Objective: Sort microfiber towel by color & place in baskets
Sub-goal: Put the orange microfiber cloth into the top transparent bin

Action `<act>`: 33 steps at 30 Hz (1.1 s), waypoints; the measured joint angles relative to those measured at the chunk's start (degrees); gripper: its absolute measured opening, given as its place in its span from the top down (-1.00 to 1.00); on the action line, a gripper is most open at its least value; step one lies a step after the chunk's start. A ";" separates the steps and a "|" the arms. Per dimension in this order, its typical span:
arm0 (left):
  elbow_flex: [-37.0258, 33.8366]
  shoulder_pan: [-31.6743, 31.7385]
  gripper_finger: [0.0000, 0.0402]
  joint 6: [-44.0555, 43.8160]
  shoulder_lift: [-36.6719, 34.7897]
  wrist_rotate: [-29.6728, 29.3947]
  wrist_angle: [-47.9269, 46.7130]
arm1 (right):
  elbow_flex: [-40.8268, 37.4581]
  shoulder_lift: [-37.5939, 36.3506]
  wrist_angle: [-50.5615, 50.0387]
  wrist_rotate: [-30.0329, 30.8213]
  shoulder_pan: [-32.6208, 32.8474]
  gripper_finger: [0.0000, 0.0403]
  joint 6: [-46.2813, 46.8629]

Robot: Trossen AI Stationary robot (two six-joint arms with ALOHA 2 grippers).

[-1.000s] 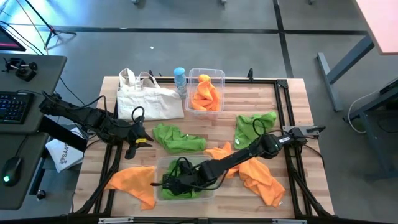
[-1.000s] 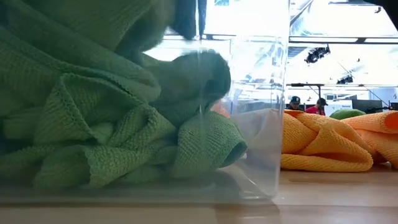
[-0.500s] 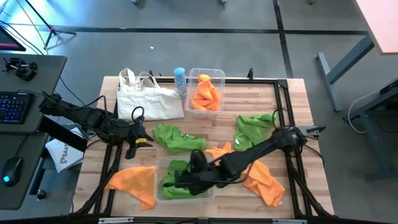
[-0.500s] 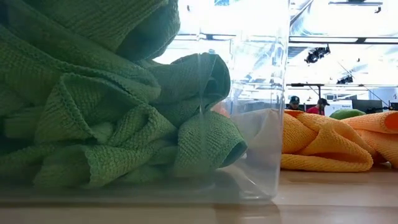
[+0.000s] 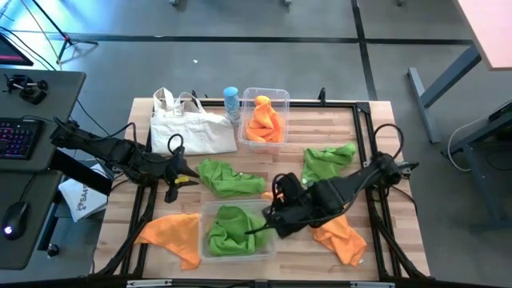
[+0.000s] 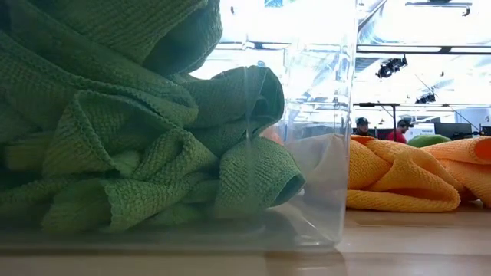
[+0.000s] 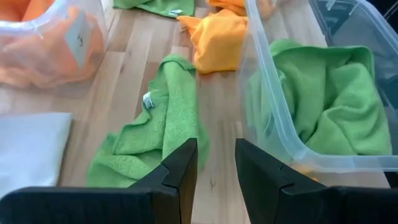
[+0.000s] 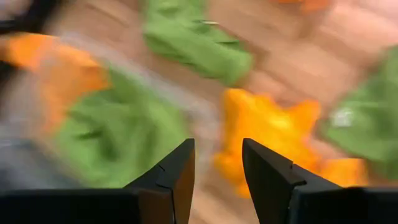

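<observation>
The near clear basket (image 5: 206,245) (image 6: 330,153) holds green towels (image 5: 234,228) (image 6: 153,153). The far basket (image 5: 286,98) holds orange towels (image 5: 264,122). Loose on the table lie a green towel (image 5: 228,178) (image 7: 155,124), another green one (image 5: 326,162), and orange towels (image 5: 172,230) (image 5: 340,232) (image 8: 261,134). My right gripper (image 5: 268,224) (image 8: 217,165) is open and empty, above the near basket's right rim. My left gripper (image 5: 186,179) (image 7: 216,165) is open and empty, near the table's left edge, facing the green towel.
A white canvas tote bag (image 5: 192,128) and a blue-capped bottle (image 5: 231,102) stand at the far left of the table. A desk with a keyboard (image 5: 16,136) is beyond the left edge. People (image 6: 380,129) show far off in the room.
My right gripper has drawn out of the near basket, rising and moving toward the table's right. The green towels stay piled in that basket; the dark gripper that showed above them in the low view is gone.
</observation>
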 joint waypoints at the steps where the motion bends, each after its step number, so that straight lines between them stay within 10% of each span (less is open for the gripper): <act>1: 0.00 0.01 0.51 -0.48 0.04 0.01 -0.13 | -1.27 -0.50 -1.04 -0.48 -0.41 0.37 -0.62; 22: 0.07 -1.45 0.73 -17.30 9.04 14.55 -13.77 | -48.17 -27.91 18.07 -7.63 -1.25 0.37 -6.36; 33: 0.07 -2.72 0.66 -24.69 20.17 14.47 -13.44 | -58.52 -32.96 27.66 -7.59 -1.27 0.37 -5.07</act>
